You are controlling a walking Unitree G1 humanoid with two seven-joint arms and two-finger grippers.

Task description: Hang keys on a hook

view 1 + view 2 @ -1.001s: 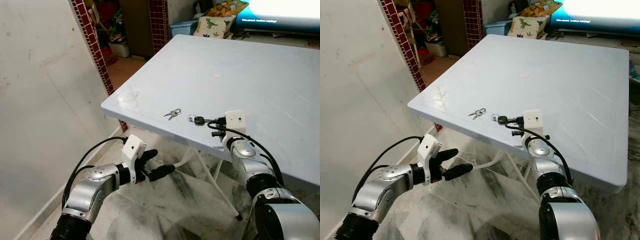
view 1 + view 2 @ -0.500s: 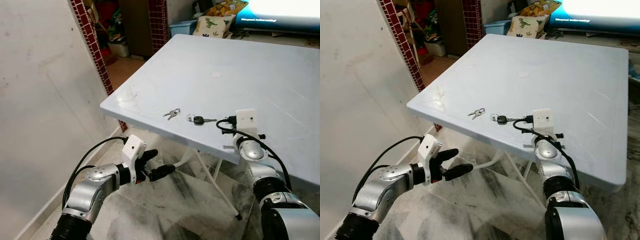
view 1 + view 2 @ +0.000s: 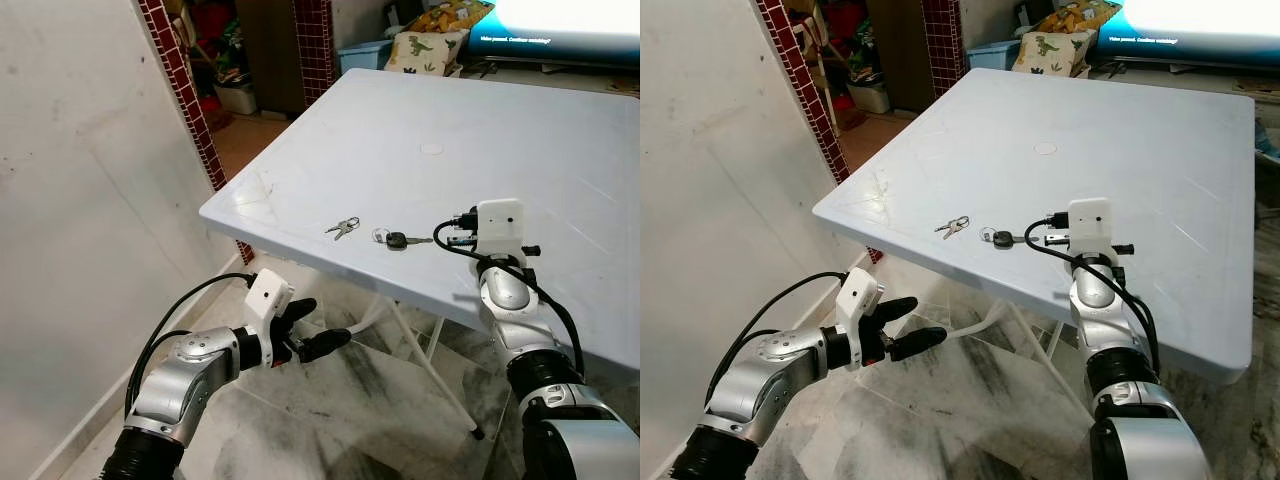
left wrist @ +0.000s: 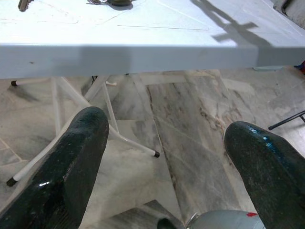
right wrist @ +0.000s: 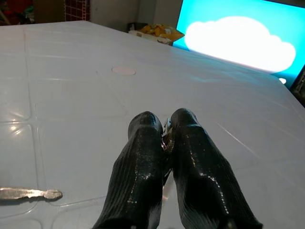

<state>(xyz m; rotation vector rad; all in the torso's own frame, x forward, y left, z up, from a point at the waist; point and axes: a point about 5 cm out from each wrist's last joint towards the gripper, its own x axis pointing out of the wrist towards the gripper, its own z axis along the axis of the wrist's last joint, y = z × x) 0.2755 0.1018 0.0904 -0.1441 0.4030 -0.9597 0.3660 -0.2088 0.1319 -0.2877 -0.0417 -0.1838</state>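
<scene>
We see a pale blue tabletop (image 3: pixel 500 150) on white folding legs (image 3: pixel 432 365) over grey marble floor (image 3: pixel 350 420), a plain white wall (image 3: pixel 80 200), red-tiled pillars (image 3: pixel 185 80) and a glowing screen (image 3: pixel 560 20).

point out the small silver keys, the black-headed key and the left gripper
small silver keys (image 3: pixel 344 228), left eye view, middle of the pair
black-headed key (image 3: pixel 397 240), left eye view, its black head
left gripper (image 3: pixel 313 327), left eye view, midway between its fingertips
</scene>
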